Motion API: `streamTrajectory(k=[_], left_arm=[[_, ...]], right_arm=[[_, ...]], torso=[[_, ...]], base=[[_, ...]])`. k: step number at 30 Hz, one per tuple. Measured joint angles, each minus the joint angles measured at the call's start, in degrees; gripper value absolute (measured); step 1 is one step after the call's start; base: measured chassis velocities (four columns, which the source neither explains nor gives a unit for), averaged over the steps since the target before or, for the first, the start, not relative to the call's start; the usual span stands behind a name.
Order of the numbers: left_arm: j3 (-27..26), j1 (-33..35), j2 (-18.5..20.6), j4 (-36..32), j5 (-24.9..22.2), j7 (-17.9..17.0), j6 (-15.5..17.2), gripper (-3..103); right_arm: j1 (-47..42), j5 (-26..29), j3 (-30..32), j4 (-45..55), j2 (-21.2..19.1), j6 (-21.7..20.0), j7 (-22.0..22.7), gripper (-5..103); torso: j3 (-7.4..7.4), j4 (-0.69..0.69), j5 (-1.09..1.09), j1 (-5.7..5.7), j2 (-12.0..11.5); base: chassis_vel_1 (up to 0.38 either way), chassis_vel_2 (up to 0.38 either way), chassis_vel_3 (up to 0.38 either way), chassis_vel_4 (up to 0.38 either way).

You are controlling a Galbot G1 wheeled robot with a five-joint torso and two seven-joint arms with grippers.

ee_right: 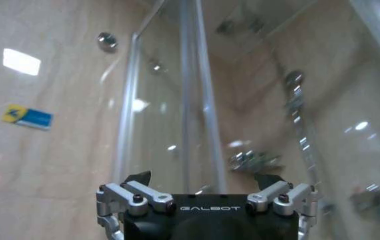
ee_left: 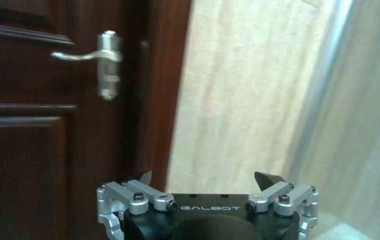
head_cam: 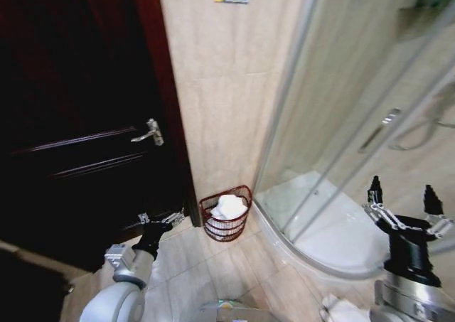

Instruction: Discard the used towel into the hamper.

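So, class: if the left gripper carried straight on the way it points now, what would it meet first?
Probably the wall. The open left gripper points at the beige tiled wall just beside the dark door frame, with nothing between them. Depth is unclear, so it might clip the frame.

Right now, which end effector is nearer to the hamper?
The left end effector. It hangs open just beside the hamper, on the door side. The right end effector, also open, is held far across in front of the shower enclosure.
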Motion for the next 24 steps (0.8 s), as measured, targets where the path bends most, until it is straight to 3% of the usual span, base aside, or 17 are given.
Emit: streamTrajectory(k=[14,24], left_arm=[[0.0,0.0,0.0,0.0,0.0,0.0,0.0,100],[0.0,0.0,0.0,0.0,0.0,0.0,0.0,100]], right_arm=[[0.8,-1.4,-0.2,-0.4,2.1,0.9,1.3,100],[1.1,0.2,0.0,-1.0,2.0,0.7,1.3,100]], torso=[[0.00,-0.02,0.02,0.00,0.0],[0.00,0.01,0.00,0.00,0.0]], base=[[-0.123,-0.126,-0.124,-0.118],[-0.025,-0.030,-0.023,-0.022]])
